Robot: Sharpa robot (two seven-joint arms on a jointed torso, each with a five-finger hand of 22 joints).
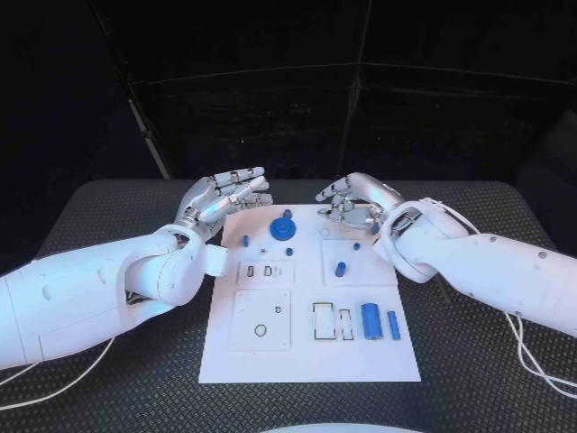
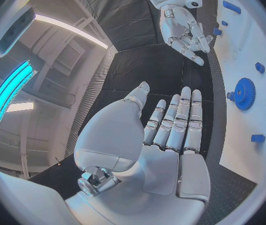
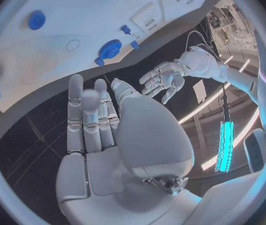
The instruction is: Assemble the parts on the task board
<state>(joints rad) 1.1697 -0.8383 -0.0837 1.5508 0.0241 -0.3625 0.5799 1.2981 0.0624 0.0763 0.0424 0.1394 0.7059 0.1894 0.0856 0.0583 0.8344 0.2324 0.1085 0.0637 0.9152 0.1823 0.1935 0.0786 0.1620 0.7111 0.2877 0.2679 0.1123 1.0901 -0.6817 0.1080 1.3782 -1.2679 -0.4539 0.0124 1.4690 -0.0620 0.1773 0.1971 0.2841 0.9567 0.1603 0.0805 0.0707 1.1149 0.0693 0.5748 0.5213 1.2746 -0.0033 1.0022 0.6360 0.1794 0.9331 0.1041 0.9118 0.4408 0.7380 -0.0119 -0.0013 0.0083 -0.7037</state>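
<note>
Tabletop (image 1: 94, 216) of black ribbed matting, flat white task board (image 1: 308, 347) at centre, round toothed blue gear (image 1: 283, 228) toward its 12 o'clock edge, left hand (image 1: 224, 198) at 11 o'clock beside it, fingers apart, empty, right hand (image 1: 353, 200) at 1 o'clock, fingers spread, empty.

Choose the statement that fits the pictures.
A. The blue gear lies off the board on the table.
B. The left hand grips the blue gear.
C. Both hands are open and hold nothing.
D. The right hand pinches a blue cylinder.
C: the left hand and right hand show spread fingers with empty palms, while the blue gear sits on the task board.
</note>
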